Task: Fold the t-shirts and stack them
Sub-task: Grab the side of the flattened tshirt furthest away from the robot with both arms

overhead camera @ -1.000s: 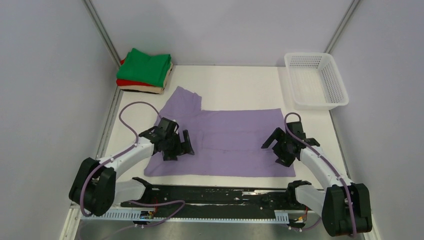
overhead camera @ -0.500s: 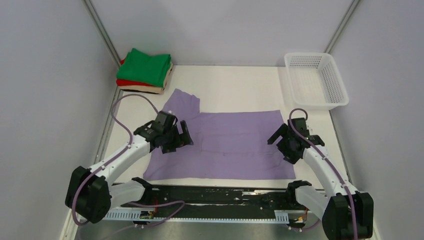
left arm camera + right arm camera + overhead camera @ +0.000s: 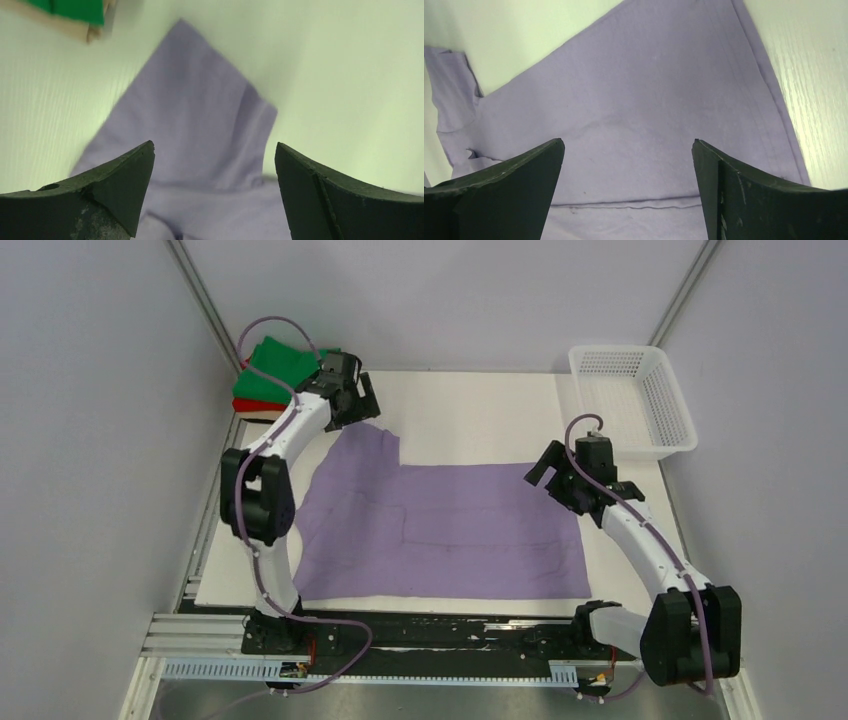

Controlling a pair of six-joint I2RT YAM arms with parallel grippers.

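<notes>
The left gripper [image 3: 212, 152] is hanging with its jaws spread wide and nothing between them, above the far-left sleeve of the lavender t-shirt [image 3: 450, 530]. The right gripper [image 3: 628, 150] is likewise gaping and empty, hovering over the shirt's far-right corner. The lavender t-shirt is lying spread flat across the middle of the table [image 3: 470, 410], reaching toward the near edge, with that sleeve pointing at the far-left corner. In that corner the green t-shirt [image 3: 285, 365] is sitting folded atop the red t-shirt [image 3: 250, 404] and the beige t-shirt [image 3: 258, 417]. A white mesh basket [image 3: 610, 350] is resting at the far-right corner.
</notes>
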